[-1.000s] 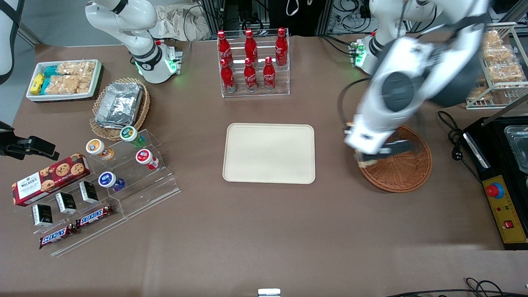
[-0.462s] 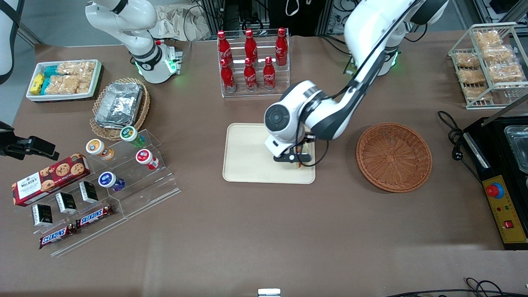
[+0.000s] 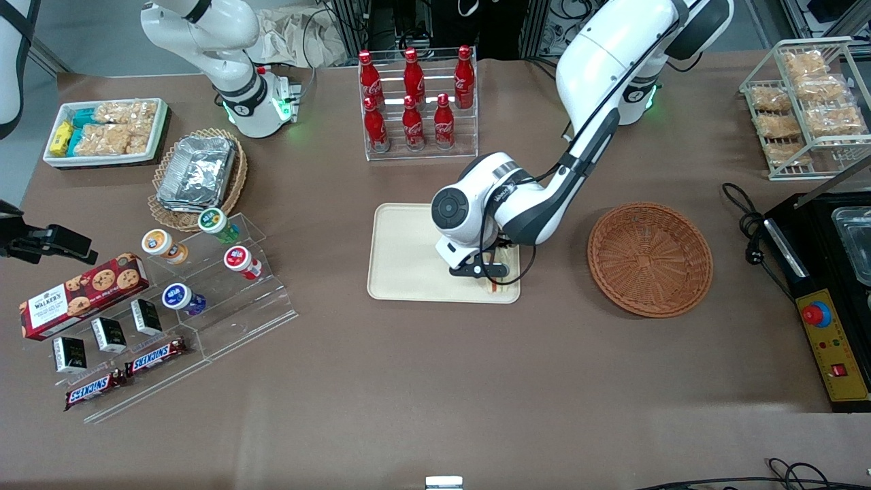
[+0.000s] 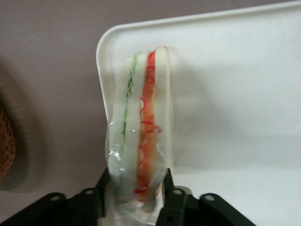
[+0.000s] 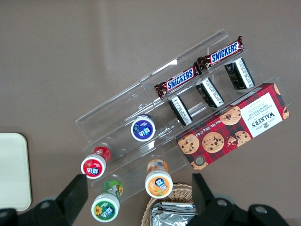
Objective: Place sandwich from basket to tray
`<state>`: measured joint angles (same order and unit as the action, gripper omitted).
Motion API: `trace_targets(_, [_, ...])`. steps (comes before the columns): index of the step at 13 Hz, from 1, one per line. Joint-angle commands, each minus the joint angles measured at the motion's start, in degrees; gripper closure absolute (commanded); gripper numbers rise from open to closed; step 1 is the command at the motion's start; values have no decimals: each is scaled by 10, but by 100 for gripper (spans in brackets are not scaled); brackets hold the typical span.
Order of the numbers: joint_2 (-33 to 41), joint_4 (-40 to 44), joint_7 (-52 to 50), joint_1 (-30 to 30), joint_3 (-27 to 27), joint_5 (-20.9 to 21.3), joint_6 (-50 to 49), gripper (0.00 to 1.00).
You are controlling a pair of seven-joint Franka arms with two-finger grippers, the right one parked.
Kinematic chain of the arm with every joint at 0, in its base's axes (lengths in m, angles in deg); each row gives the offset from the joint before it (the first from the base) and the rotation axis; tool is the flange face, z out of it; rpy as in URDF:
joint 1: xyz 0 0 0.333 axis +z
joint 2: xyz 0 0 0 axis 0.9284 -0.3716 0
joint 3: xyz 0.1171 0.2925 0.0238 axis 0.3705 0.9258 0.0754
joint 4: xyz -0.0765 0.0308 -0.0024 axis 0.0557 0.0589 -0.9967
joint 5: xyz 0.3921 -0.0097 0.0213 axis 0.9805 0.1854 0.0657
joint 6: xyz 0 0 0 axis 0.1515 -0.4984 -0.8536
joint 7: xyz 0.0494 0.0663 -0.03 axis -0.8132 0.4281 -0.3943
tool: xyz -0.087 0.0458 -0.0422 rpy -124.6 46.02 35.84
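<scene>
I hold my gripper (image 3: 491,272) low over the tray (image 3: 408,272) at centre frame, jaws clamped on the sandwich (image 3: 499,282) at the tray's corner nearest the camera and nearest the basket (image 3: 650,259). The sandwich (image 4: 140,136) stands on edge between my fingers (image 4: 171,200), pointing away from them over the tray (image 4: 235,94), close to its rounded rim. To place it well, I judge I should lower until it rests on the tray floor, then part the jaws slowly so the wrap does not cling; a nudge toward the tray's middle would keep it off the rim. It is a pale bread wedge in clear film, with a red-orange filling line and a thin green one. The basket, centre right of the frame, is empty.
</scene>
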<state>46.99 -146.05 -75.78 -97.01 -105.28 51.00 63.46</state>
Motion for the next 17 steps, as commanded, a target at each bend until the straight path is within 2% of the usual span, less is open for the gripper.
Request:
trace_targets(1, [49, 12, -1, 12, 16, 10, -42, 0])
trace_targets(2, [71, 10, 5, 26, 20, 10, -51, 0])
trace_targets(5, [134, 4, 91, 120, 19, 6, -84, 0])
trace_targets(8, [165, 0, 130, 199, 17, 3, -85, 0])
trace_targets(10, [198, -2, 242, 255, 18, -18, -89, 0])
trace_targets(11, [212, -1, 313, 271, 27, -47, -100, 0])
trace_targets(14, [248, 0, 459, 236, 163, -155, -107, 0])
trace_targets(15, [257, 2, 488, 222, 202, -178, -107, 0])
trace_targets(17, [257, 26, 502, 224, 209, -184, -107, 0])
